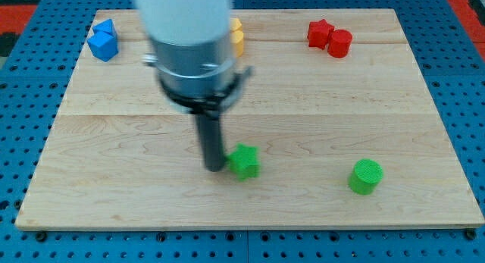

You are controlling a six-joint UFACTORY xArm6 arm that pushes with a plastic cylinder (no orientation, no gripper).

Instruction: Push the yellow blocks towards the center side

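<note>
Yellow blocks: the yellow plastic blocks (237,37) sit at the view's top, near the middle of the top edge of the surface. My arm covers most of them, so I cannot tell their shape or how many they are.
My tip: the lower end of the straight dark rod, my tip (214,167), rests below the middle of the surface, well apart from the yellow blocks.
Claw: my arm has no claw, only the rod, so nothing here is apart or together.
Nearest block: the green star-shaped block (245,161) is just beside my tip, on its right in the view; whether they touch I cannot tell.
Green cylinder block (366,176): toward the view's bottom right.
Red blocks: the red star-shaped block (320,32) and the red cylinder block (339,42) touch each other at the top right.
Blue blocks (102,41): two together, top left.
Surface: the pale wooden board surface (114,157) lies on a blue perforated plate (23,126).
</note>
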